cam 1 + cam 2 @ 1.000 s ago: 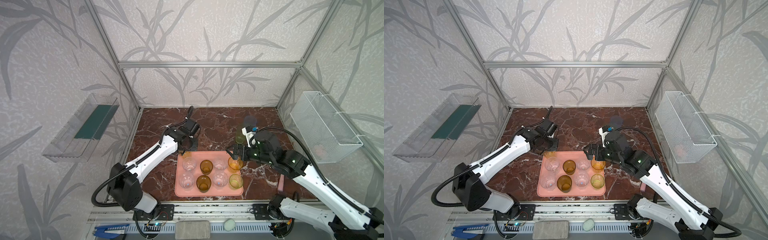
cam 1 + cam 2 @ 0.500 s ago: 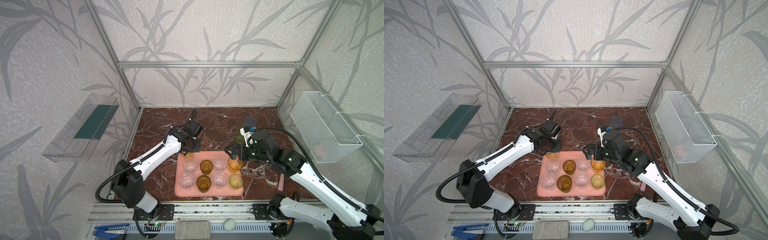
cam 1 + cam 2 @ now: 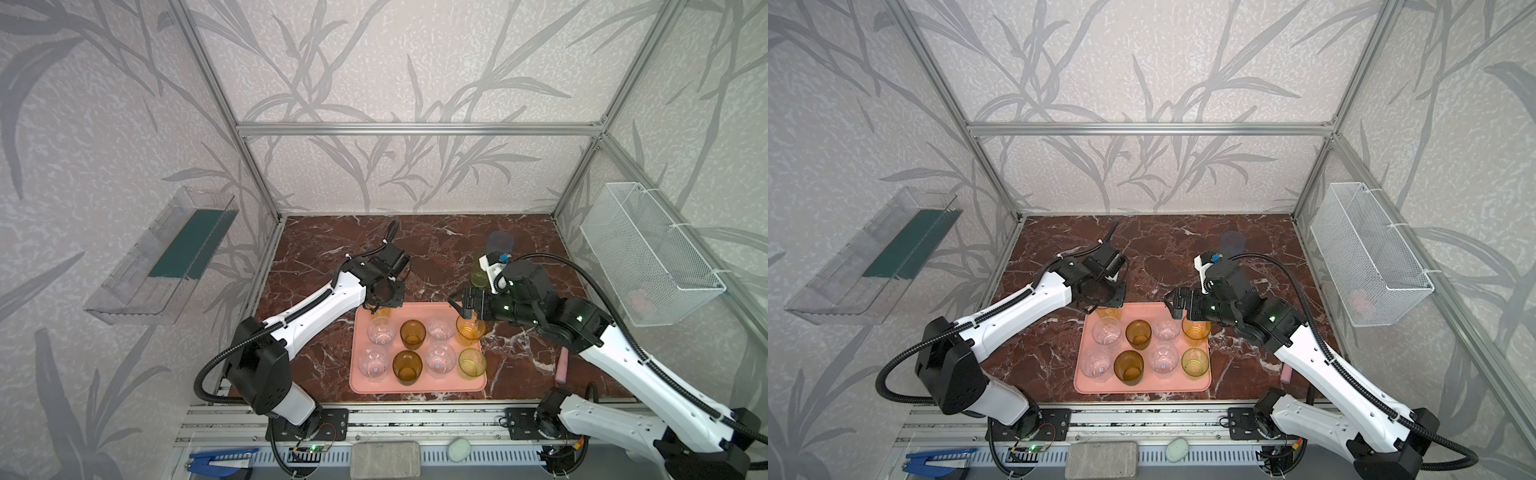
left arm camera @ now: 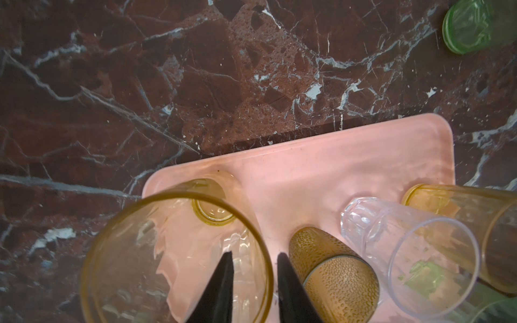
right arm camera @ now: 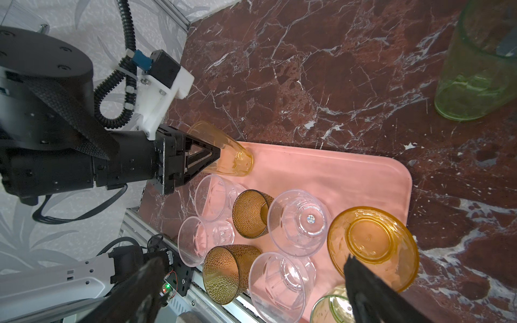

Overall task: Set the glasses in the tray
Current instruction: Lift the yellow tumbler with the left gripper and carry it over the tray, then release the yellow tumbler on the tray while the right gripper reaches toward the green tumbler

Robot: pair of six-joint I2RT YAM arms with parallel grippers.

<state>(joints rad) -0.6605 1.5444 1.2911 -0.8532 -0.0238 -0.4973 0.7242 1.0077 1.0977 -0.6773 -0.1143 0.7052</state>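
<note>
At the tray's far-left corner the left claw (image 4: pixel 254 253) points down with its jaws parted a little across the rim of the tall yellow glass (image 4: pixel 176 251). One finger is inside and one outside, with a gap showing beside the wall. I judge the glass loose and standing upright on the tray (image 3: pixel 419 311). The way out for that claw is straight up along the glass's long axis. Eight short glasses (image 3: pixel 412 334) fill two rows nearer the front, leaving a bare strip along the tray's far edge. Over the orange glass (image 5: pixel 372 246) at the right end hangs the right claw (image 5: pixel 253 258), spread wide and empty, aimed toward the middle. The green glass (image 3: pixel 479 272) and the blue-purple glass (image 3: pixel 500 241) stand upright on the marble counter (image 3: pixel 436 253) behind that claw, farther back. The right arm is plainly nearer, but it must turn away from the tray to face them.
</note>
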